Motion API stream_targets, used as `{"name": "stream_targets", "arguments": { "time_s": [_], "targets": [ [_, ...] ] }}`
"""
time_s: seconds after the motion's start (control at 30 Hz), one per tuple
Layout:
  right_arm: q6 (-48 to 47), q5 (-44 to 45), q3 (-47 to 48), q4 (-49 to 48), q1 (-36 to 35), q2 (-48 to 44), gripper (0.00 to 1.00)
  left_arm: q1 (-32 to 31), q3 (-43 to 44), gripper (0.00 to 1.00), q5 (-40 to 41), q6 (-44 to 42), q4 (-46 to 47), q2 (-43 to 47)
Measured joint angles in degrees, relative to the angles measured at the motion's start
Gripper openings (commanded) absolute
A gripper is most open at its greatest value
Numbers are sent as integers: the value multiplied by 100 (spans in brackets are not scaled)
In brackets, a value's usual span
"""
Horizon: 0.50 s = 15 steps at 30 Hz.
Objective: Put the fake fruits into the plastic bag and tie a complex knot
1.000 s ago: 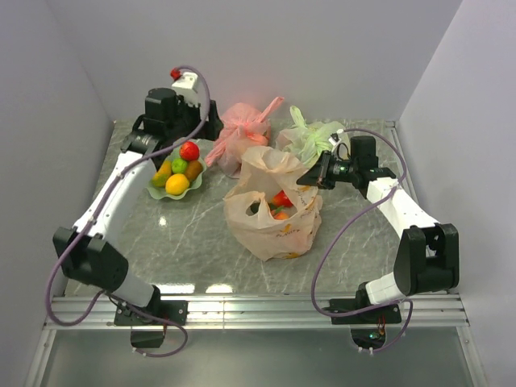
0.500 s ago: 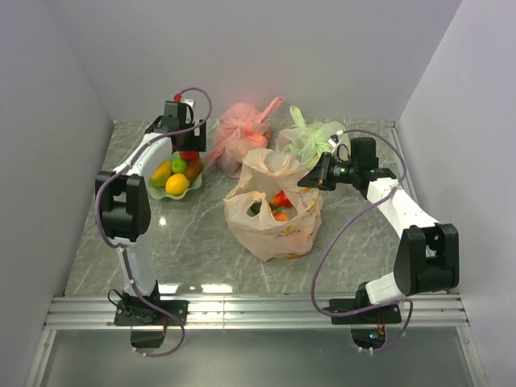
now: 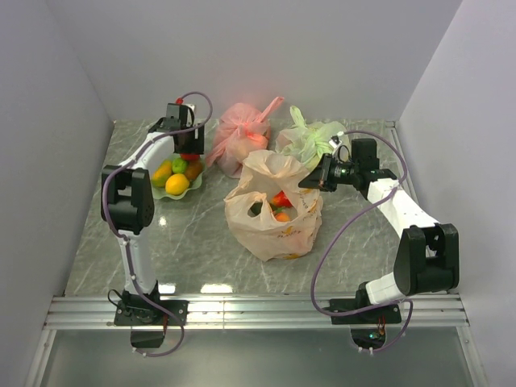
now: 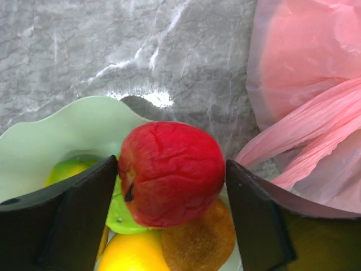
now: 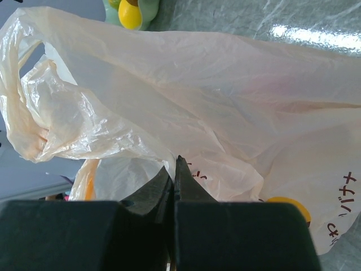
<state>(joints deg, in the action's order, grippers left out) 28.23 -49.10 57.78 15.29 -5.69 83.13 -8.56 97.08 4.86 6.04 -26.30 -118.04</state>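
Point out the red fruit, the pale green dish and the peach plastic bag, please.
red fruit (image 4: 172, 172): left wrist view, middle of its wrinkled skin.
pale green dish (image 4: 73, 127): left wrist view, bare inner wall under the scalloped rim.
plastic bag (image 3: 278, 234): top external view, front wall below the opening.

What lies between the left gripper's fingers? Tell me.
A red fake fruit, atop the other fruits in the green dish, flanked closely by both fingers; the left wrist view shows it.

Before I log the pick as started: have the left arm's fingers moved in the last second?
Yes. The left fingers moved down, from high above the pale green scalloped dish to just over it, flanking the glossy red plastic apple.
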Motion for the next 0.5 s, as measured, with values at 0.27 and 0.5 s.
{"name": "stream_targets", "arguments": {
  "time_s": [0.27,0.5],
  "targets": [
    [-87,-9,0,52,35,-2,0,136,28,62,-247,90,-109,177],
    [-90,-9,0,66,39,-2,0,101,-72,59,-1613,-70,-245,1506]
  ]
}}
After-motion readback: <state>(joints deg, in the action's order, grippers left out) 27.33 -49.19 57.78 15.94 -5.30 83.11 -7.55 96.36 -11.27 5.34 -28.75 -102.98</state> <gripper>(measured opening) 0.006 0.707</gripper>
